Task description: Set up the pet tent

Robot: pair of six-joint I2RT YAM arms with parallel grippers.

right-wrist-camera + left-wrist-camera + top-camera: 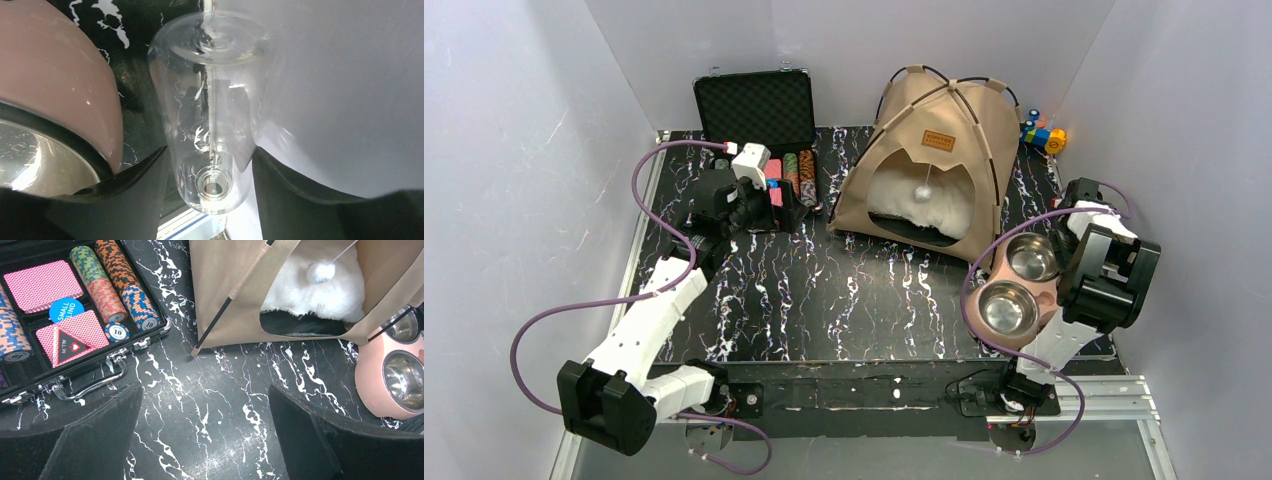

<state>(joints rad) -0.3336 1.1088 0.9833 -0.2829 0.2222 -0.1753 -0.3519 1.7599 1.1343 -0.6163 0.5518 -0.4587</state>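
Pet tent (929,160) up on its poles at upper centre of the top view, one arm on either side

At left, the left tool (205,390) hangs spread wide over bare tabletop (824,300) and holds nothing, with the open poker chip case (75,315) just behind it. It faces the foot of the tent's front-left pole (212,325), probably well placed to steady that corner. The tent's doorway faces the arms, a cream cushion (310,295) lies inside and a pom-pom (321,271) dangles in the opening, so the tent looks largely set up. Touching its right corner sits a pink double bowl (1014,285). At far right, the right tool (210,160) straddles a clear vessel (210,100) beside the bowl, its fingers close against the sides; whether it is pinching yet I cannot tell
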